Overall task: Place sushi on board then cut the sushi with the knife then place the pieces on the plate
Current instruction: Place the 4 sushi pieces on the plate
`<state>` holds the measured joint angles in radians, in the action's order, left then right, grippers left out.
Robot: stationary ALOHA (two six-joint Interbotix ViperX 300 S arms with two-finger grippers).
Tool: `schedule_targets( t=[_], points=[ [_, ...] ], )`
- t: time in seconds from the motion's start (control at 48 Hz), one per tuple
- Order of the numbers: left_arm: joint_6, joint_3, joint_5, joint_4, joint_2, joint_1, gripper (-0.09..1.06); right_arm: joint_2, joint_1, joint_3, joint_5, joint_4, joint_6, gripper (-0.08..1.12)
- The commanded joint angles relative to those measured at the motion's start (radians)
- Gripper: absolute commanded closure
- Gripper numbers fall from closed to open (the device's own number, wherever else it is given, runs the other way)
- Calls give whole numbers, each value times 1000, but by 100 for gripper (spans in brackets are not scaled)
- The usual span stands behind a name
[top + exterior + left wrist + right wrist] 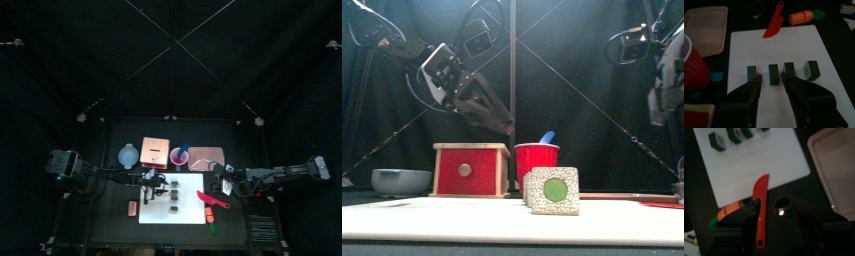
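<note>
The left claw (771, 80) hovers open over the white cutting board (777, 50), its jaws pointing toward four dark green sushi pieces (773, 73) standing in a row. The right claw (767, 209) hangs above the red toy knife (762, 198), jaws apart, gripping nothing. The knife lies across the board's edge, near the pink tray (834, 163).

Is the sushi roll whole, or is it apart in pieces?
Apart. The left wrist view shows four dark green blocks standing on the white cutting board, with gaps between them.
</note>
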<state>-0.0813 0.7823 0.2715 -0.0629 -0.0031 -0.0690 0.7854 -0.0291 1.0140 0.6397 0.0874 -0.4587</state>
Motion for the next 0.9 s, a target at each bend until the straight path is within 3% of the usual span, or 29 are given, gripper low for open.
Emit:
schedule_targets(
  t=[0.021, 0.125, 0.271, 0.521, 0.896],
  points=[
    [5, 14, 9, -14, -17, 17, 21, -61, 26, -44, -94, 81, 0, 18],
    [-3, 34, 11, -34, -25, 18, 21, -135, 46, -60, -196, 149, 5, 17],
    [-5, 57, 14, -35, -38, 20, 21, -233, 75, -75, -344, 201, -2, 16],
    [2, 94, 11, -54, -40, 57, 21, -419, 98, -123, -517, 207, 0, 13],
    [-6, 104, -18, -57, -21, 74, 21, -706, 95, -299, -548, 252, 8, 13]
  ],
)
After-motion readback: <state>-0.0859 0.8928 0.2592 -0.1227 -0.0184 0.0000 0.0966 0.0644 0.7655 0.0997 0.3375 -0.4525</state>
